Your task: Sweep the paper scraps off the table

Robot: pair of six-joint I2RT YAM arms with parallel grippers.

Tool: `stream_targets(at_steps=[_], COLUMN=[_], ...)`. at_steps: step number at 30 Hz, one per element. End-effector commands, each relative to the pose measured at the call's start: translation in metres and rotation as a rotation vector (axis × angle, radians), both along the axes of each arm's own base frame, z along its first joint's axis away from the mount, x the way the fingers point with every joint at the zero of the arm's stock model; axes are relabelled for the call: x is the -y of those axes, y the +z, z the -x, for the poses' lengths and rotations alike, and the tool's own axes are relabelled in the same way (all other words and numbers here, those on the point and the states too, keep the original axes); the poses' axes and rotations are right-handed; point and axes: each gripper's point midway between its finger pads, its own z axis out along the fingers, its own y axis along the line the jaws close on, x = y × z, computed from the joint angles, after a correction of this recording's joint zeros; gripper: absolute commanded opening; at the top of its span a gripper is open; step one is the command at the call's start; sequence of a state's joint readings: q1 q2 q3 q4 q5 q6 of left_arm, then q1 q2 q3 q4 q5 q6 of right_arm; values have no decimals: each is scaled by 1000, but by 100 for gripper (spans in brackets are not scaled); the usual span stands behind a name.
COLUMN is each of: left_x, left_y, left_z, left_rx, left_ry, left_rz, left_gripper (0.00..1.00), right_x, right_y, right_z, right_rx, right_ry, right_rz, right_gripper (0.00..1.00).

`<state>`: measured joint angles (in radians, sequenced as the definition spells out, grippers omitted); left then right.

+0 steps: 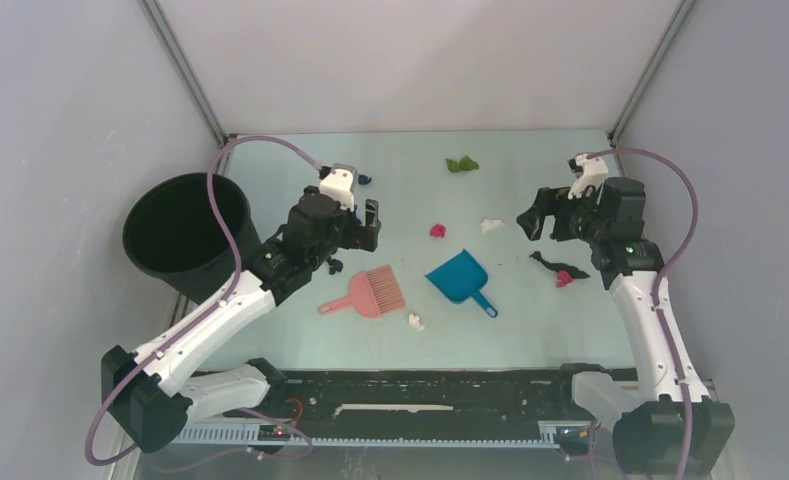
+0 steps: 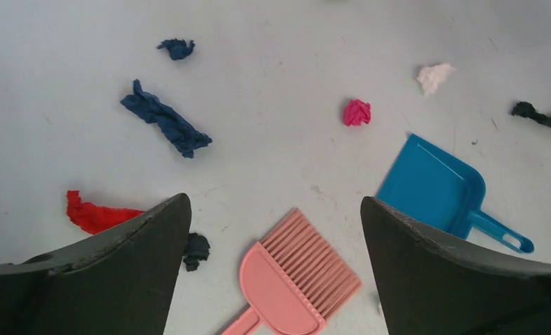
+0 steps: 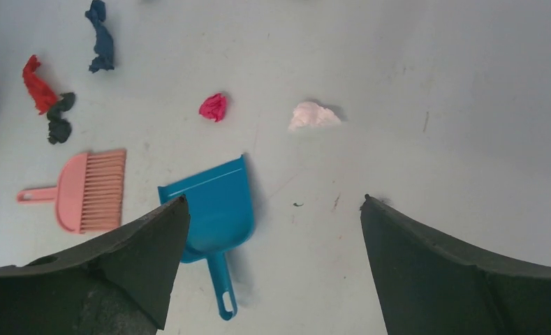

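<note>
Jaws gape on left gripper [image 2: 274,201] and right gripper [image 3: 274,200] above one brush [image 1: 375,292], one dustpan [image 1: 457,277], scattered paper scraps [image 1: 437,231].

1. The bench [image 1: 530,335] is seen as a flat, pale mint surface, edged by a black rail [image 1: 420,385] at the near side.
2. A crumpled green scrap [image 1: 461,164] is found near the far edge.
3. A magenta scrap [image 1: 437,231] and a white scrap [image 1: 491,226] are laid near each other at mid-bench, not touching.
4. A second white scrap [image 1: 416,322] is placed nearer the rail.
5. A black strip [image 1: 548,261] is stretched out at the right, with a magenta bit [image 1: 564,280] at its near end.
6. On the left part, a long twisted blue scrap [image 2: 165,118], a smaller blue wad [image 2: 177,48], a red scrap [image 2: 94,215] and a black wad [image 2: 196,250] are scattered; the last two are just beside each other.
</note>
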<state>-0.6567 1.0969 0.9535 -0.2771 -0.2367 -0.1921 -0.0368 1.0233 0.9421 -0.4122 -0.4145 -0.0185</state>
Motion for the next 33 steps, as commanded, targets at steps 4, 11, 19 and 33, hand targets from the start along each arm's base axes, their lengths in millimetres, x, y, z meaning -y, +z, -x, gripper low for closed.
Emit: stream_targets(at_steps=[4, 11, 19, 33], left_x=[-4, 17, 32, 31], left_y=[29, -5, -60, -146], left_z=[-3, 17, 24, 14], left_rx=[70, -134, -283, -468], left_ry=[13, -121, -207, -215], left_rz=[22, -176, -332, -551], left_gripper=[100, 90, 71, 60], right_x=[-13, -40, -56, -39], right_y=[-1, -3, -25, -26], right_z=[20, 55, 80, 77], right_rx=[-31, 42, 37, 34], right_ry=[171, 408, 472, 397], right_rz=[63, 199, 60, 61], right_gripper=[100, 91, 83, 85])
